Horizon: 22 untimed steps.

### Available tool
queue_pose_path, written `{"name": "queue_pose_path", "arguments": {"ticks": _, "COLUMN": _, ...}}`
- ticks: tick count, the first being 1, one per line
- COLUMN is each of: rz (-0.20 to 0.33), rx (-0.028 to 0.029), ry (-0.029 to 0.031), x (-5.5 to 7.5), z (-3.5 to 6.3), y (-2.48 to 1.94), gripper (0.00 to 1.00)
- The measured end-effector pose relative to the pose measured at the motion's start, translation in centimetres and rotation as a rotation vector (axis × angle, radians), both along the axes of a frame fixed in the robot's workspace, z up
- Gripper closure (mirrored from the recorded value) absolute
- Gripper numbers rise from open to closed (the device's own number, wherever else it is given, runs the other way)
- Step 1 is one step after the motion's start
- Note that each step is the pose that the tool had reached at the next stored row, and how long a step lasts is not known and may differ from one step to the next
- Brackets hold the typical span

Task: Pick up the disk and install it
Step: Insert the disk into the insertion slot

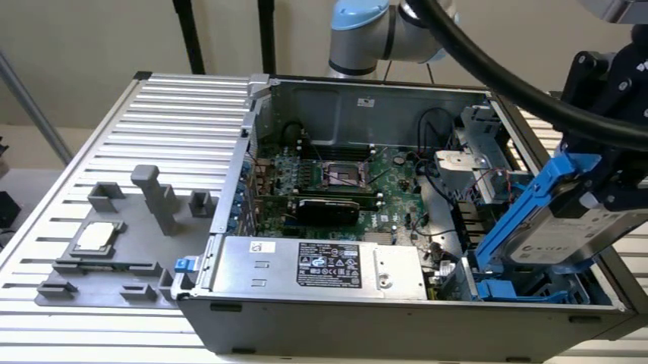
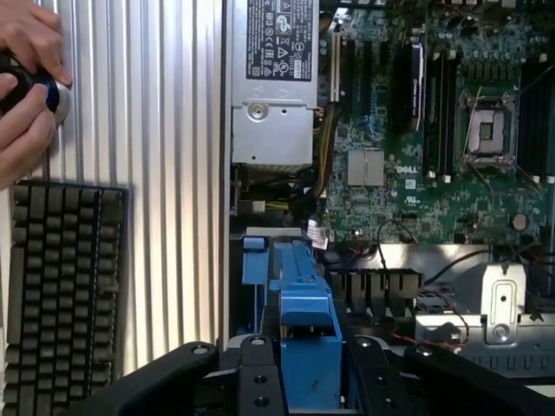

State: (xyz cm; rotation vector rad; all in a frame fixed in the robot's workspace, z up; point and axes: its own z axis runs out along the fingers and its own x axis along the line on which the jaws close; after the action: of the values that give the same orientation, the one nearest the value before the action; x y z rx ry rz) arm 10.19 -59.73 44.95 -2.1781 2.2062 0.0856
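Note:
The disk [image 1: 569, 230] is a silver-grey drive with a white label and blue side rails. It hangs tilted, one end low, over the drive bay [image 1: 511, 290] at the front corner of the open computer case [image 1: 405, 326], on the exterior view's right. My black gripper [image 1: 611, 171] is shut on its upper part. In the wrist view, the disk's blue rail [image 2: 307, 334] runs between the black fingers [image 2: 257, 377] of my gripper [image 2: 308, 386], pointing down toward the blue bay bracket [image 2: 253, 260].
Inside the case are a motherboard [image 1: 344, 174] and a silver power supply with a black label [image 1: 316, 265]. A grey fixture with a small square chip [image 1: 96, 236] lies on the slatted table at the exterior view's left. Beside the case are a keyboard [image 2: 61, 286] and a person's hands [image 2: 26, 82].

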Motion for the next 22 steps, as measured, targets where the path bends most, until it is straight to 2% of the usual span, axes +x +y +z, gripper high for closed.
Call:
{"name": "queue_pose_path", "arguments": {"ticks": 17, "rz": 0.000, "rx": 0.0000, "ry": 0.0024, "x": 0.1, "z": -2.29, "y": 0.01, "gripper": 1.00}}
{"name": "queue_pose_path", "arguments": {"ticks": 22, "rz": 0.000, "rx": -0.0001, "ry": 0.0028, "x": 0.1, "z": -3.20, "y": 0.20, "gripper": 1.00}}
